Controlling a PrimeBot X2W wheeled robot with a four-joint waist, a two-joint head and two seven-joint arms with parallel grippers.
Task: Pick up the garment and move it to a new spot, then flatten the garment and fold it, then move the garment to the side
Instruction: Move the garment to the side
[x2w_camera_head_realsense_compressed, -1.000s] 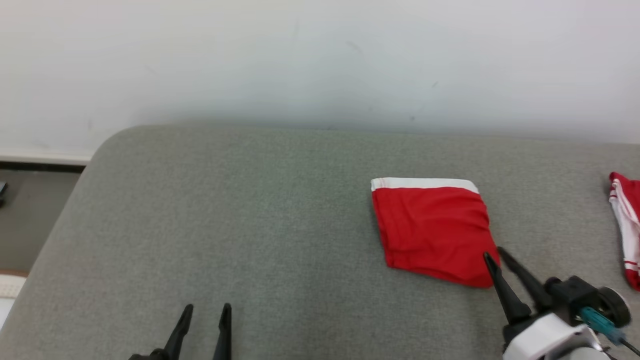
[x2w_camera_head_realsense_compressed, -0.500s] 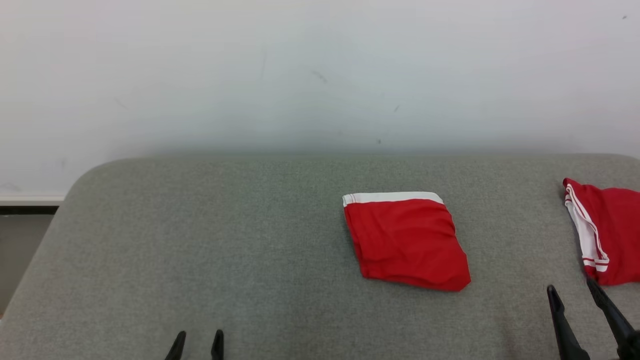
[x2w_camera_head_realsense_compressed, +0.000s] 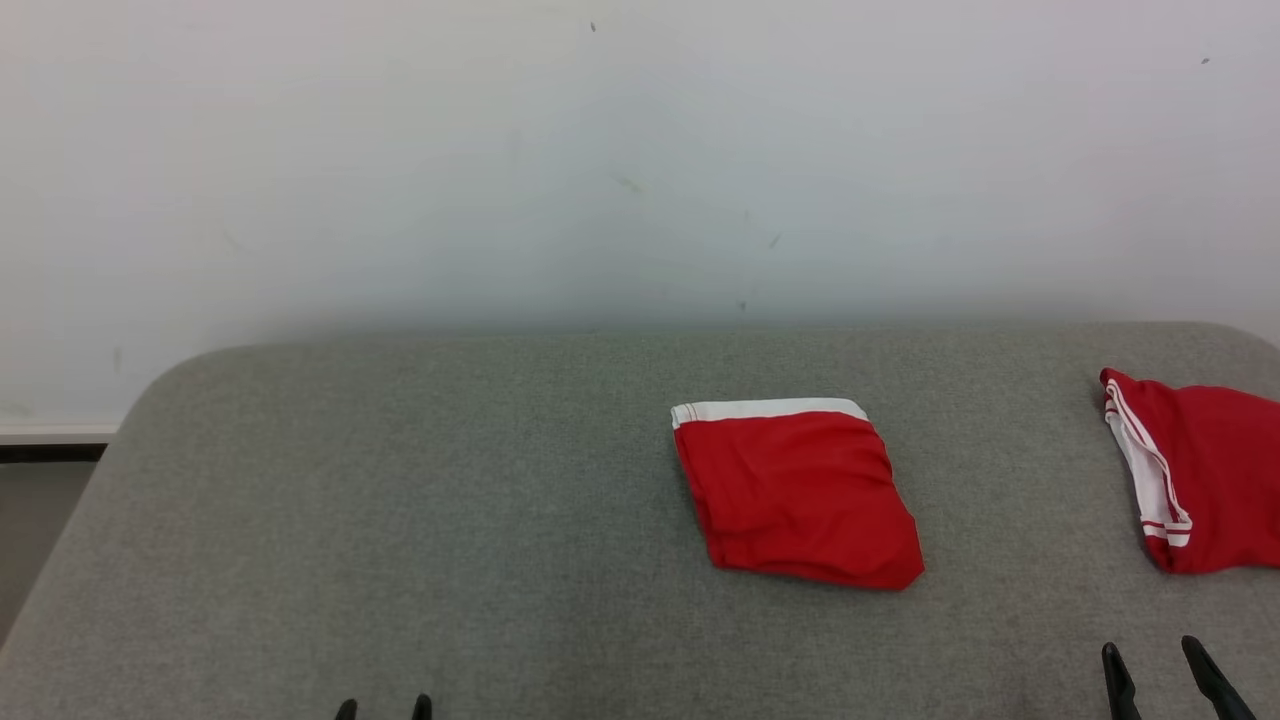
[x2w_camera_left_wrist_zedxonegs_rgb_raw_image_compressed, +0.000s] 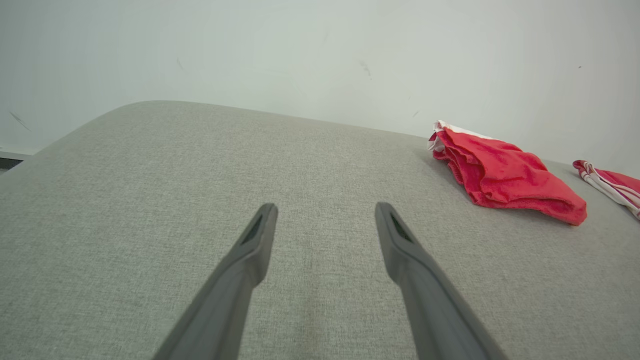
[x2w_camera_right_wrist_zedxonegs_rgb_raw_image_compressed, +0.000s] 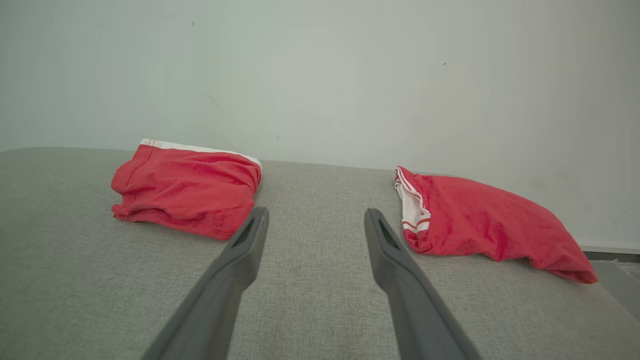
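Observation:
A folded red garment (x2w_camera_head_realsense_compressed: 795, 495) with a white waistband lies flat on the grey cushioned surface (x2w_camera_head_realsense_compressed: 400, 500), right of centre. It also appears in the left wrist view (x2w_camera_left_wrist_zedxonegs_rgb_raw_image_compressed: 505, 177) and the right wrist view (x2w_camera_right_wrist_zedxonegs_rgb_raw_image_compressed: 187, 192). My right gripper (x2w_camera_head_realsense_compressed: 1149, 650) sits at the bottom right, well clear of the garment, its jaws open and empty (x2w_camera_right_wrist_zedxonegs_rgb_raw_image_compressed: 315, 212). Only the fingertips of my left gripper (x2w_camera_head_realsense_compressed: 384, 708) peek over the bottom edge at the lower left. It is open too, with nothing between its fingers (x2w_camera_left_wrist_zedxonegs_rgb_raw_image_compressed: 326, 207).
A second red garment (x2w_camera_head_realsense_compressed: 1210, 470) with white striped trim lies loosely at the far right of the surface (x2w_camera_right_wrist_zedxonegs_rgb_raw_image_compressed: 480, 220). A pale wall (x2w_camera_head_realsense_compressed: 640, 150) rises right behind the surface. The cushion's rounded corner and the floor (x2w_camera_head_realsense_compressed: 30, 510) are at the left.
The right gripper has let go of the folded garment's near corner, opened and drawn back to the lower right. The head camera has shifted, bringing more of the second garment into view.

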